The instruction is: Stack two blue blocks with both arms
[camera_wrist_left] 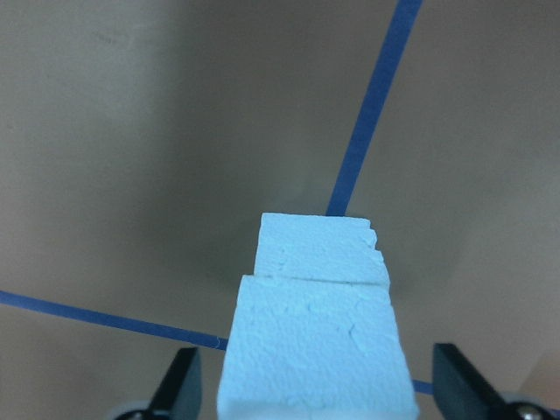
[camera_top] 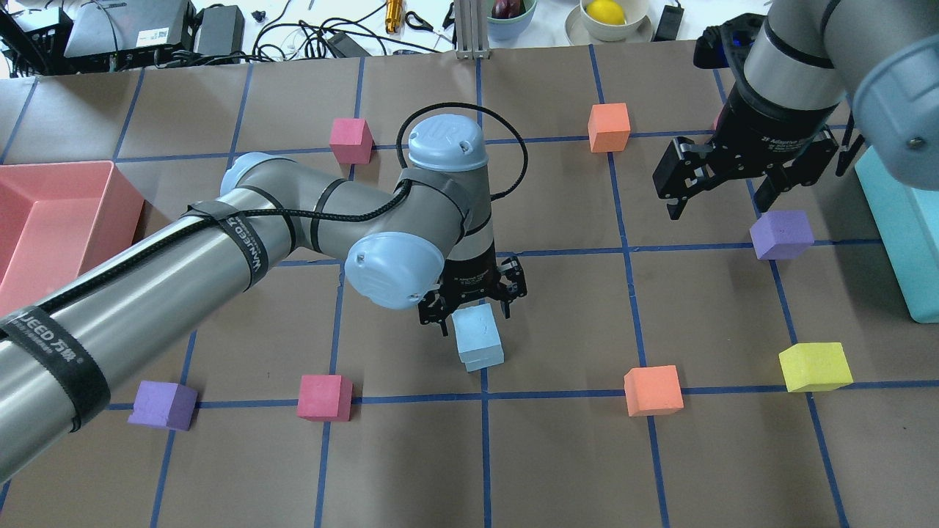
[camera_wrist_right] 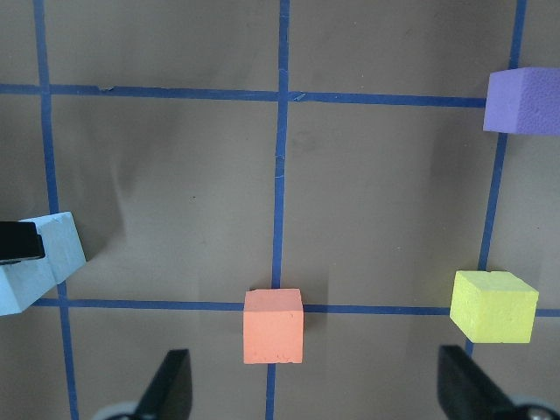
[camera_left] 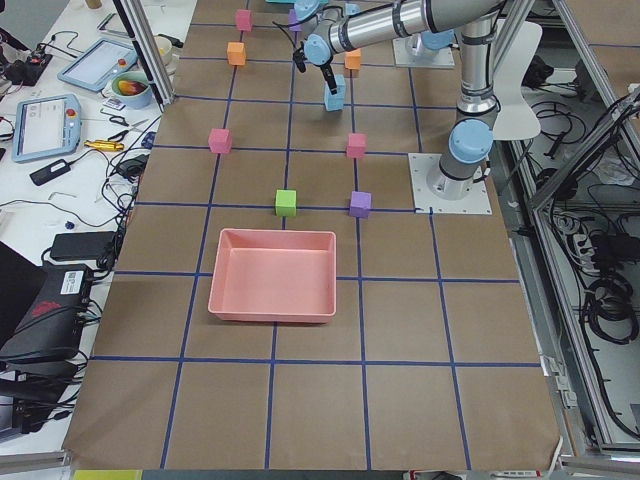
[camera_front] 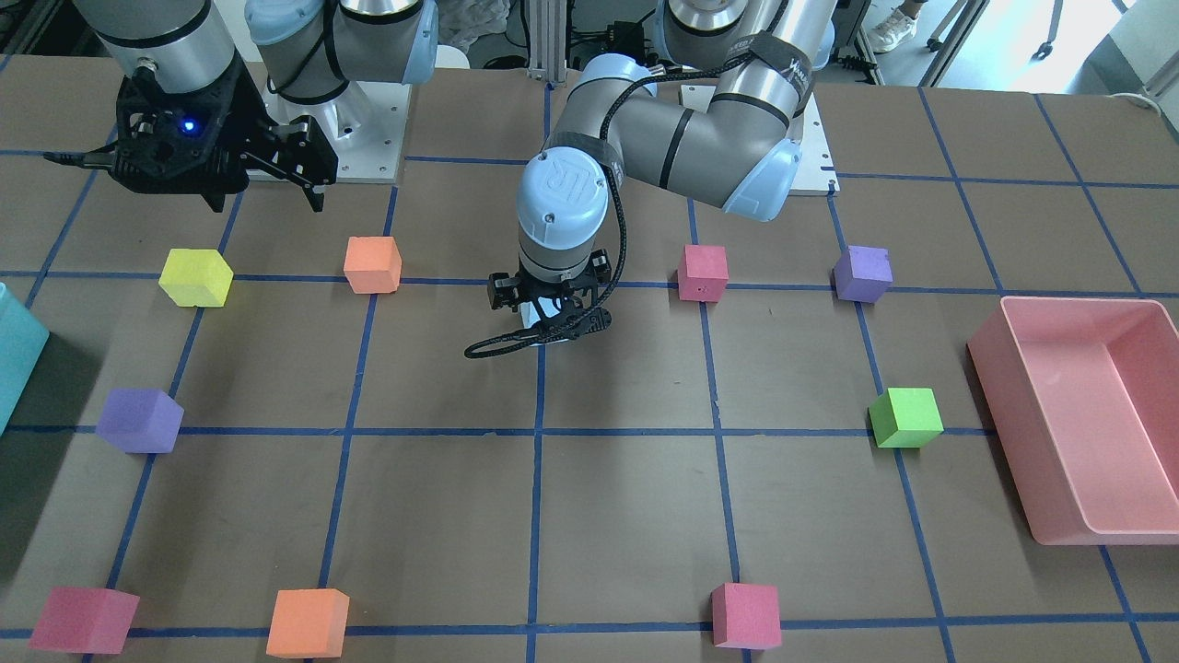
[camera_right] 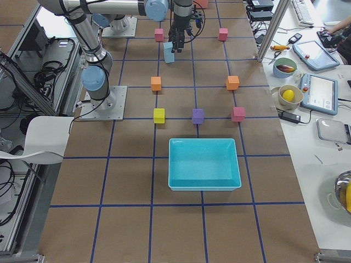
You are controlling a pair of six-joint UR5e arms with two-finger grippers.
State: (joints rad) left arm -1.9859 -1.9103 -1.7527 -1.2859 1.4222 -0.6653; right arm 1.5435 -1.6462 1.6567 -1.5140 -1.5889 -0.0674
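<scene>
Rough, matt foam blue blocks (camera_wrist_left: 317, 346)

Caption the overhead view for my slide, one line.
Left claw open around the upper of two stacked blue blocks; right claw open, hovering high above the table.

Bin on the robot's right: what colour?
Teal; the bin shows best in the exterior right view.

Left pincer (camera_top: 475, 323) spread low, right pincer (camera_top: 717, 211) spread
</scene>
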